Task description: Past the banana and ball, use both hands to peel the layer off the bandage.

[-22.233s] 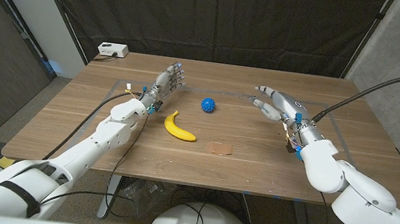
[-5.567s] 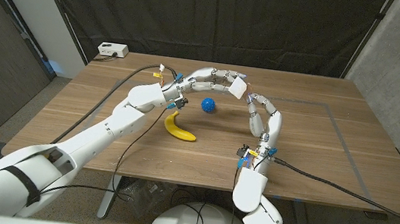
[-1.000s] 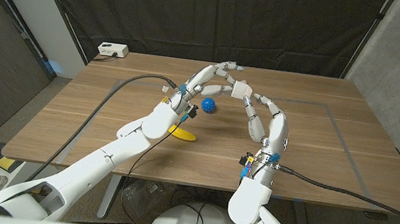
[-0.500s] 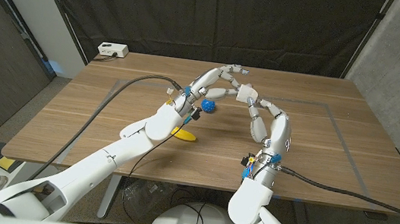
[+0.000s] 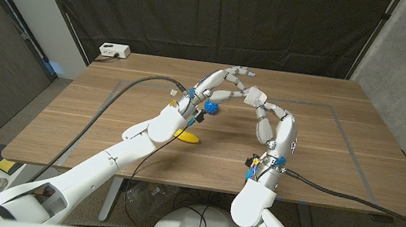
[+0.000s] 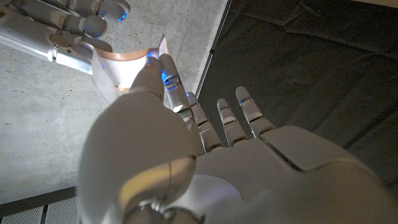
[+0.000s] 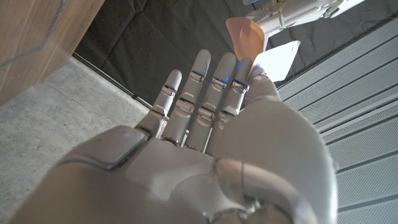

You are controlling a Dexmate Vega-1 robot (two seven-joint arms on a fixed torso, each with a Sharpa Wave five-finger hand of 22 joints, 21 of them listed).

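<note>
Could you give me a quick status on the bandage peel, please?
Left hand and right hand both pinch the bandage, raised above the table. Nothing in the way.

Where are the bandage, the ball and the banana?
bandage [image 5: 252, 95]: head view, on its pale patch between the fingertips of both hands.
ball [image 5: 212, 108]: head view, on its visible blue right side.
banana [image 5: 186, 135]: head view, on its exposed yellow end.

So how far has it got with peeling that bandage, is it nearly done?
Done: the bandage is off the table, held in the air between the left hand and the right hand, beyond the banana and ball. In hand: the peel looks started, since the right wrist view shows a white layer spread away from the tan strip. Left: pulling that layer fully off.
</note>
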